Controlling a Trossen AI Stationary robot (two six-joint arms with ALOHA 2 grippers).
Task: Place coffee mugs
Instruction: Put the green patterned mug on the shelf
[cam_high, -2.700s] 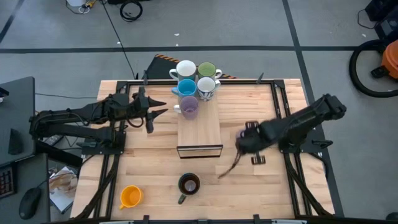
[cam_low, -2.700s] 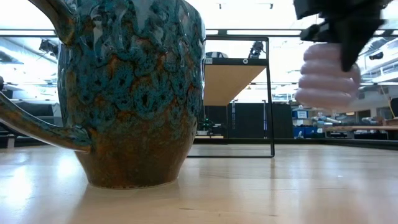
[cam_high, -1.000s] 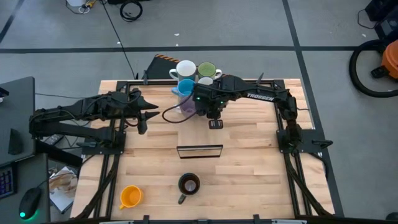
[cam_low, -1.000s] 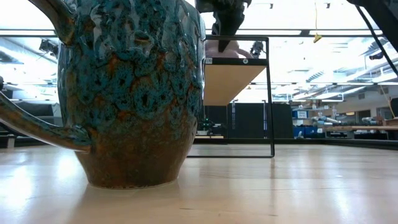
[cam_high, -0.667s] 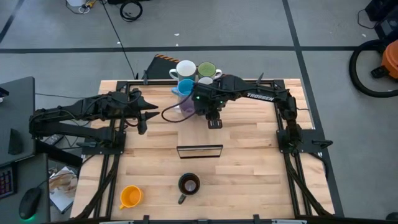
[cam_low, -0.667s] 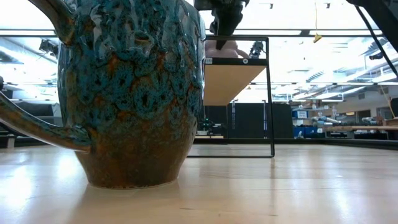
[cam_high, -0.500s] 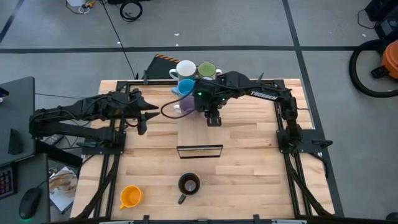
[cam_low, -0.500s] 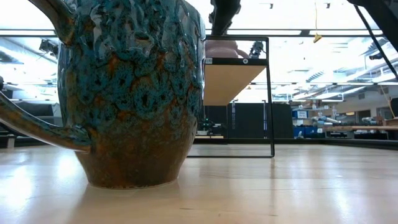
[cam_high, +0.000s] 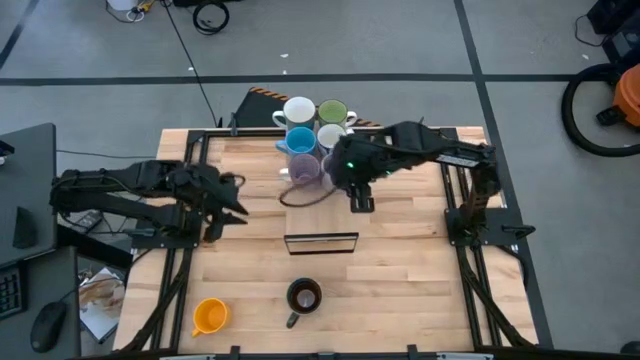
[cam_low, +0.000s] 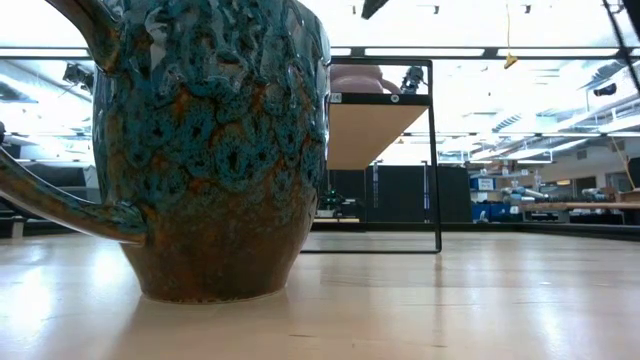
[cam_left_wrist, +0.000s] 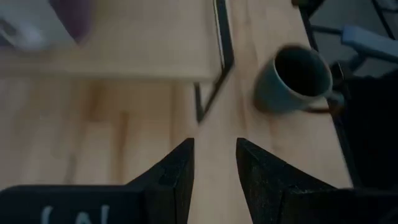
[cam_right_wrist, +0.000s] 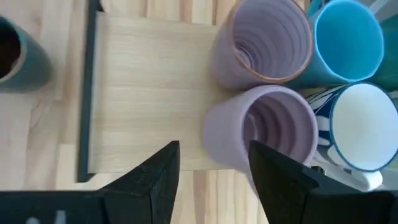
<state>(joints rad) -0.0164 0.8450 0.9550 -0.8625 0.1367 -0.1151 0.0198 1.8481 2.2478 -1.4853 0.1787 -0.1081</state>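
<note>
Six of the coffee mugs are now parked on the far end of the raised wooden board (cam_high: 320, 215): white (cam_high: 298, 110), green (cam_high: 333, 111), light blue (cam_high: 300, 141), patterned white (cam_high: 332, 137), and the two lilac ones (cam_right_wrist: 267, 46) (cam_right_wrist: 270, 134), packed so tightly they look to be touching. Two are left down on the table at the front, the dark mug (cam_high: 303, 296) and the orange mug (cam_high: 209, 316).

The right gripper (cam_right_wrist: 211, 180) is held just over the board beside the nearer lilac mug, fingers spread apart and nothing in them. The left gripper (cam_left_wrist: 214, 168) is held well above the table to the left of the board, fingers parted and empty, with the dark mug seen ahead of it past the board's metal leg.

What could go wrong: that lilac mug could get clipped by a right finger if the arm is pulled away sideways rather than up, and with the cluster this tight, one nudge would probably be passed on to its neighbours. The board's frame could also be snagged by the left arm on the way to the dark mug.

Compared with a few seconds back: a lilac mug was being carried off to the right of the board then, and it's been set down and let go since. The left arm has also been brought forward from beside the mug cluster.
</note>
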